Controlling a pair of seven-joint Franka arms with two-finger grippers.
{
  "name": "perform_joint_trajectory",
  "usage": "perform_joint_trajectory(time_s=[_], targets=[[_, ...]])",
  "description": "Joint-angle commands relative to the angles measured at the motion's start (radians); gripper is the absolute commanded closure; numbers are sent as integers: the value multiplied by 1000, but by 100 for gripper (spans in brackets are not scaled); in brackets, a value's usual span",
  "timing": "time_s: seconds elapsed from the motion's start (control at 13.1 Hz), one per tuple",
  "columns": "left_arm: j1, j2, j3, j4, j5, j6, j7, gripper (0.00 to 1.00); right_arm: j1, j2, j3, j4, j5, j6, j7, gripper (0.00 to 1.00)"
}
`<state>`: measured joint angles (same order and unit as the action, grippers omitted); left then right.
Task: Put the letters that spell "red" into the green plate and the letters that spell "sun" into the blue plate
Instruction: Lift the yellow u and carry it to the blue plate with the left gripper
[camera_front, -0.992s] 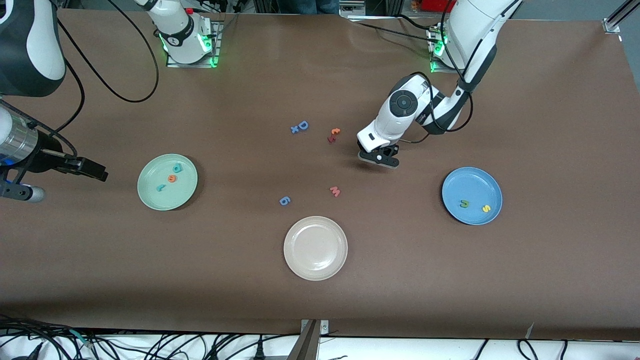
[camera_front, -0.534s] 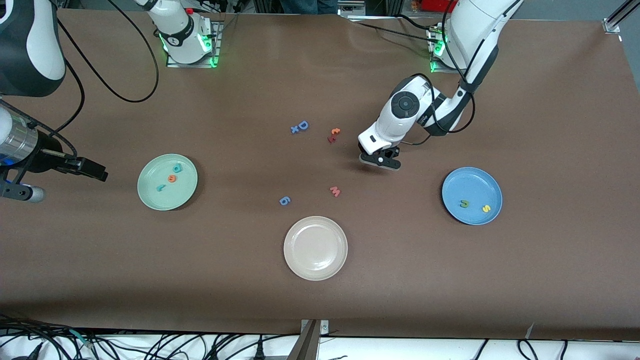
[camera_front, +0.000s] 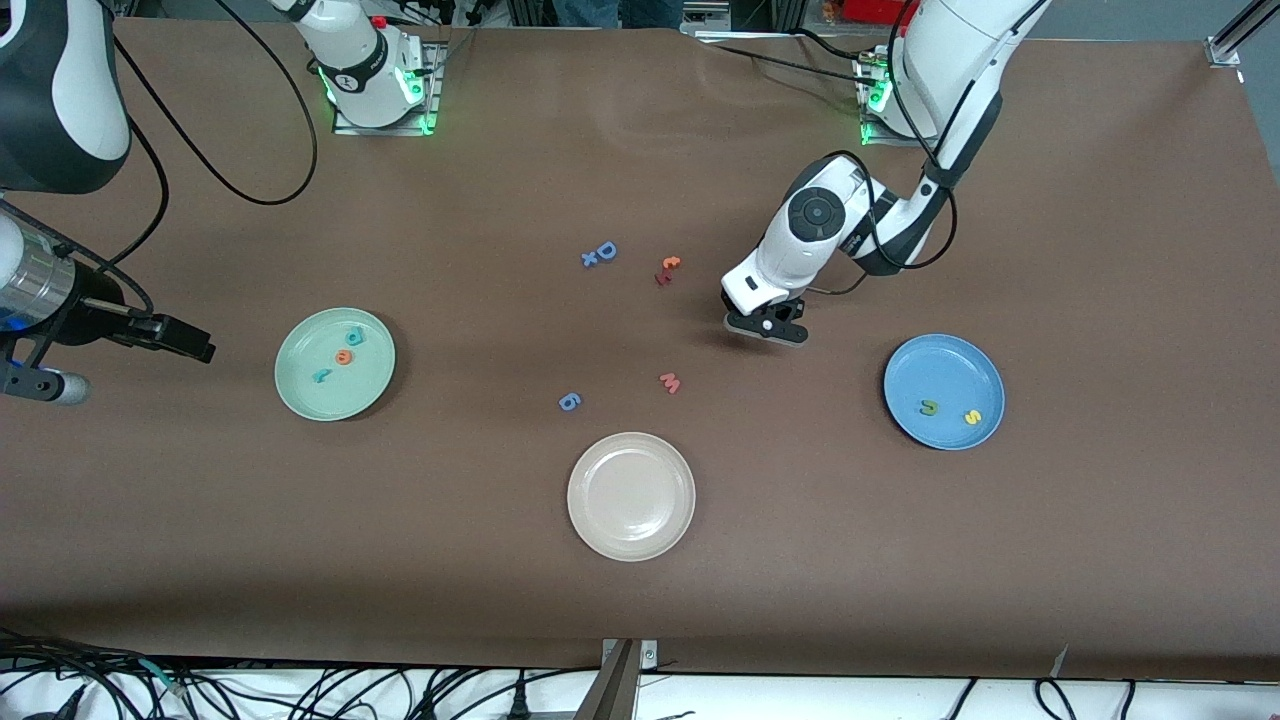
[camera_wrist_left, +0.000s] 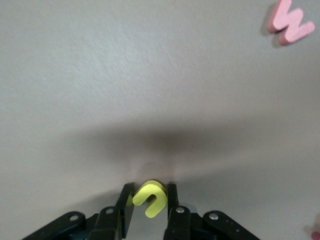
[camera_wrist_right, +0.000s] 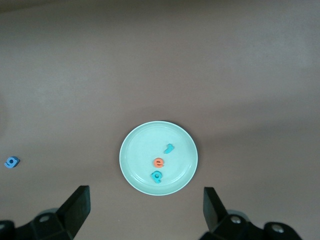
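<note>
At the right arm's end of the brown surface (camera_front: 480, 620): the right gripper (camera_front: 205, 348), waiting over a bare part beside the plate, jaws released and wide apart, grasping nothing. Next, the round pale mint-green plate (camera_front: 292, 397), with the tiny teal foam d (camera_front: 355, 336), the orange foam e (camera_front: 344, 356) and the teal foam r (camera_front: 322, 376) lying inside it, close together but apart. Toward the middle, the small blue foam 6 (camera_front: 569, 401), and farther from the front camera the blue capital D (camera_front: 606, 250) touching a small blue x (camera_front: 590, 260). Nearest to the front camera, the round beige-white plate (camera_front: 600, 530), nothing in it. Then a small orange letter (camera_front: 671, 263) just beside a dark red piece (camera_front: 662, 279), and nearer to the camera the pink foam w (camera_front: 670, 382). Over bare surface between these and the last plate, the left gripper (camera_front: 765, 328), jaws clenched on a tiny yellow foam u (camera_wrist_left: 149, 197), pinched by its two sides. At the left arm's end, the round medium-blue plate (camera_front: 950, 365), holding the olive-green foam n (camera_front: 929, 407) and the yellow foam s (camera_front: 971, 416), near each other, not touching.
</note>
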<state>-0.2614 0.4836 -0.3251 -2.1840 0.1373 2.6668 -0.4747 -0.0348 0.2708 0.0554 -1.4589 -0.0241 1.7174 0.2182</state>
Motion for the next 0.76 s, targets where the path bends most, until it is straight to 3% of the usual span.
perform_joint_trajectory(time_s=[0.0,0.46,0.69], targets=[[20,-14,6,38,39,-48,10,79,-16,-8,15,-14,-7,11,-14,0],[161,-66,1,73,96,-143,163,79,-16,-8,15,-14,-7,11,-16,0],[246,-99,1,96,96,-224,336,78,-16,-8,15,-14,-7,11,-16,0]])
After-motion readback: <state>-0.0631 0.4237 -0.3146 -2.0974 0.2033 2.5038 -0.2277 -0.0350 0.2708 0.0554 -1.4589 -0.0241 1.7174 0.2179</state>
